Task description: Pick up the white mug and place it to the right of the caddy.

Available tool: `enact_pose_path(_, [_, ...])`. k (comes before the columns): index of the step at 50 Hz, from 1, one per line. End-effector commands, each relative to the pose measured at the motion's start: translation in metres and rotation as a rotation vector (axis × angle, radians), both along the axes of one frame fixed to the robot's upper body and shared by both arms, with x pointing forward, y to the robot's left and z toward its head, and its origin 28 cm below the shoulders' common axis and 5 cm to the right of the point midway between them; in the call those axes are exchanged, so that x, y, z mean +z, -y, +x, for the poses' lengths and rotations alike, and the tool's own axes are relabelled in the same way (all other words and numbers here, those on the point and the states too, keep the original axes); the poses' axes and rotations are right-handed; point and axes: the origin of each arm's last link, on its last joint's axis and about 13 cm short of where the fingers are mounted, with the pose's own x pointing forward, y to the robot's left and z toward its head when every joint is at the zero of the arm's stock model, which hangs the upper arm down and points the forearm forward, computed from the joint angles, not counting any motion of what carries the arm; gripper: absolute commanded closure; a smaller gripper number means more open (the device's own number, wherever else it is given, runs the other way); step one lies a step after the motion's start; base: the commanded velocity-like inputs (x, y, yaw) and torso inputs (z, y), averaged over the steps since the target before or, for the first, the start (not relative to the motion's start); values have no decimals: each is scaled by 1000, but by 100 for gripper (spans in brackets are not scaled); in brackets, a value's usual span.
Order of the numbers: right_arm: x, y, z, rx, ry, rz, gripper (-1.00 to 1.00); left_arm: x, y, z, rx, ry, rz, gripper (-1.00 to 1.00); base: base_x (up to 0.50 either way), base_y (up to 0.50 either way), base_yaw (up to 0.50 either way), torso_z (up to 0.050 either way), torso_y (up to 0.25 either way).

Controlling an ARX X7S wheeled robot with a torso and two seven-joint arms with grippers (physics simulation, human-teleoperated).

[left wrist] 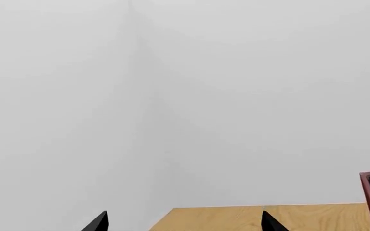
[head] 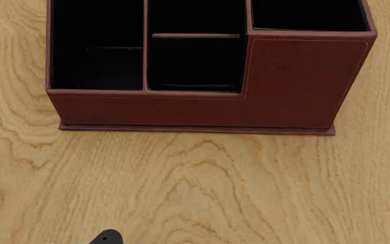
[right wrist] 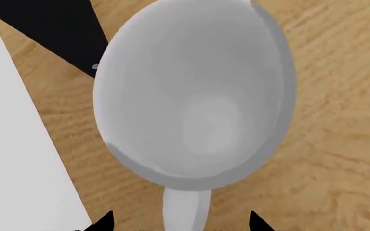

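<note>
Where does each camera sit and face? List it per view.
Head: above, looking down at the caddy on the table; a black robot part shows at the bottom edge.
Left wrist: faces a blank wall; claw tips, table edge, caddy corner.
Right wrist: looks into the mug; claw tips.
Shared: caddy, table.

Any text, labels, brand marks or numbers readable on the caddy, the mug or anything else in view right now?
None: no text shows in any view.
The caddy: plain reddish-brown sides with stitching, black lining, no label.
The white mug: plain white inside and on its rim; its outer wall is mostly hidden.
The wooden table: only grain.
</note>
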Motion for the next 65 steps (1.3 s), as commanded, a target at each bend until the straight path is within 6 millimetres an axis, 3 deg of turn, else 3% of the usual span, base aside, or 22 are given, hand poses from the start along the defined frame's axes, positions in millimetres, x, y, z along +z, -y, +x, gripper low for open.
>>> enact_pose_path(1, [-3,0,1,-2,-6,-7,-100,-1,0,1,-2,-1,-1,-100,0,0,0,0,0])
enact_pose_path(31, [-6,-1,2,3,21,-20,-100,-3,-1,1,-1,-4,-5,-100,0,0,0,0,0])
enact_pose_path(32, [-6,-1,2,4,41,-23,100,-3,-1,1,-1,-5,-4,-100,0,0,0,0,0])
enact_pose_path(49, [-3,-1,-1,17,77,-34,100,-4,0,1,-8,-10,-6,-100,0,0,0,0,0])
enact_pose_path(65, [12,3,-4,8,164,-10,100,-4,1,2,-15,-8,-6,-100,0,0,0,0,0])
